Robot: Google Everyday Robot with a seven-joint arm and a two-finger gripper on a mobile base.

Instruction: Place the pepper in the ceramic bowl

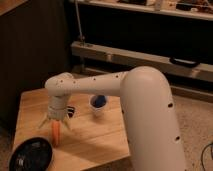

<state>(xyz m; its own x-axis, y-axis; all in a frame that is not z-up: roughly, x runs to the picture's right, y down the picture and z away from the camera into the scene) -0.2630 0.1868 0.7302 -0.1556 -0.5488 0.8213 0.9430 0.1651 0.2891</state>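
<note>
A white robot arm's gripper (55, 124) hangs over the wooden desk (95, 136), fingers spread wide above the orange pepper (55, 134), which likely needs a centred, firm squeeze before lifting toward the nearby dark ceramic bowl (46, 150).

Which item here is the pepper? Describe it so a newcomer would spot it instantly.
On the wooden table, toward the view's lower left, the gripper hangs with fingers spread. The pepper sits just beneath it, beside the dark bowl. It alone is slim, orange and tapered; the nearby cup is white with a blue inside.
</note>
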